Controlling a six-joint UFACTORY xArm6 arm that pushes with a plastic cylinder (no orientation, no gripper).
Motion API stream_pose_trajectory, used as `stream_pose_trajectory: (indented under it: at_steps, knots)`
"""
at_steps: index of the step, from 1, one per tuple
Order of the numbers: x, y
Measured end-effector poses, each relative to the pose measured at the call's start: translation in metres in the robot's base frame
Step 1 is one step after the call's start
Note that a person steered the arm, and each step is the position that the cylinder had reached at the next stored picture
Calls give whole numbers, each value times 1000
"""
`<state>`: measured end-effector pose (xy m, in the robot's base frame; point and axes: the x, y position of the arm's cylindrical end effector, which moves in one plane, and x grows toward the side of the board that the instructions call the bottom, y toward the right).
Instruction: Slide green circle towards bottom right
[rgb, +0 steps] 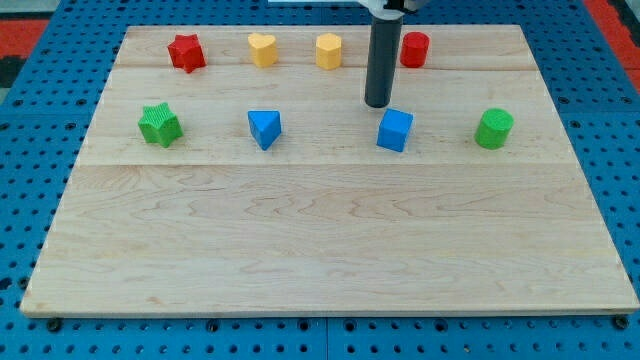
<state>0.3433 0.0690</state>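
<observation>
The green circle (493, 129) is a short green cylinder at the view's right, in the middle row of blocks on the wooden board (330, 240). My tip (378, 104) is the lower end of a dark rod coming down from the view's top. It stands just above and slightly left of the blue cube (395, 130), about a hundred pixels left of the green circle and not touching it.
The top row holds a red star (186, 52), a yellow heart (262, 48), a yellow hexagon-like block (329, 50) and a red cylinder (415, 48). The middle row also has a green star (160, 125) and a blue triangle (264, 128). A blue pegboard surrounds the board.
</observation>
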Motion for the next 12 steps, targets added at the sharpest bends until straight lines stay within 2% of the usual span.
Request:
stream_pose_trajectory:
  at_steps: [6, 7, 8, 9, 10, 11, 12]
  knots:
    - [-2, -2]
    - [-2, 35]
    - [44, 74]
    - [71, 76]
    - [34, 63]
    - [14, 117]
    - [65, 132]
